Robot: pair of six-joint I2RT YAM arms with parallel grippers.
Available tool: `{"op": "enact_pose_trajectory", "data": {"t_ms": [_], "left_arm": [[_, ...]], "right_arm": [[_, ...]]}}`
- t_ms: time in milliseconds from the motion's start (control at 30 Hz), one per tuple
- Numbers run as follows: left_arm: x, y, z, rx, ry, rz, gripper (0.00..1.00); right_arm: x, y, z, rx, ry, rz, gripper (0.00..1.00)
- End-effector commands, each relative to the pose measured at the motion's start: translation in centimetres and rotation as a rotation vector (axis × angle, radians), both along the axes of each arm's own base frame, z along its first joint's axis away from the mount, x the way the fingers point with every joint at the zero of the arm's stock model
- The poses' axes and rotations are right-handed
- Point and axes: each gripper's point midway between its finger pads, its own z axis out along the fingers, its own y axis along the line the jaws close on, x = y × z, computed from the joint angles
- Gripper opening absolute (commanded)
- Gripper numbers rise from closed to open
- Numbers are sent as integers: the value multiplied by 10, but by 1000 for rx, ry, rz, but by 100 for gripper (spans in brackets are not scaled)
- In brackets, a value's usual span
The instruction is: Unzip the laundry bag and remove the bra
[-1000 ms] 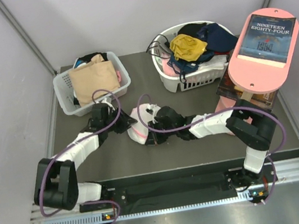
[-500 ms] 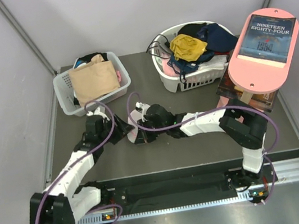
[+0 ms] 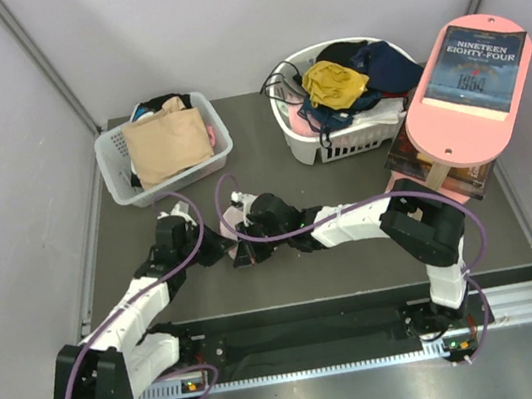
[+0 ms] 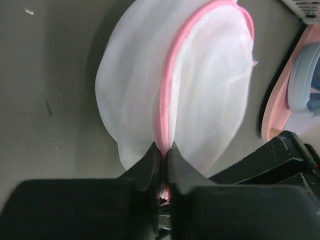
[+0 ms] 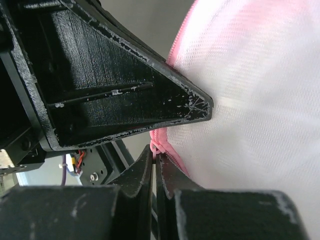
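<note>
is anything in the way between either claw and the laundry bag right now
Nothing visible. The left claw is shut on the pink rim of the laundry bag, and the right claw pinches that rim too, close beside it. The rim looks zipped shut along the part shown.

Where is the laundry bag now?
The laundry bag sits on the table left of centre in the top view, nearer than the left basket; the left gripper clamps its pink rim, the right gripper its zip.

A book cover (image 3: 475,66) is showing "NINETEEN EIGHTY-FOUR" and "1984", lying on the pink oval board (image 3: 442,126) at the far right.
</note>
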Motion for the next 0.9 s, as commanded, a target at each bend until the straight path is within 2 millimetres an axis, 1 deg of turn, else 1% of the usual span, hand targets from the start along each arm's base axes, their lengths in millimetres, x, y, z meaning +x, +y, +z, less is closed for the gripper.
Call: {"op": "enact_pose_trajectory", "data": {"t_ms": [0,367,400,467,500,567,600,633,733,867], "left_arm": [[16,-4,18,-17,-72,-7,0],[16,4,15,27,-79,12,0],[16,4,14,33,-74,12,0],[17,6,14,48,-77,16,0],[18,7,15,51,-79,18,0],[20,7,16,60,-85,17,0],[21,8,18,65,-91,16,0],[22,8,17,69,-90,14,0],[24,9,19,77,-92,11,0],[27,10,20,89,-98,11,0]], "right_arm": [[1,12,20,46,-47,24,0],[0,3,15,26,-43,11,0],[0,-2,10,13,-36,1,0],[2,-7,12,16,-38,-11,0],[2,-11,8,5,-34,-20,0],[3,-15,9,5,-37,-28,0],[2,-19,5,-6,-34,-35,0],[3,-21,8,-3,-38,-39,0],[1,-29,3,-17,-33,-53,0],[7,-41,-1,-30,-29,-87,0]]}}
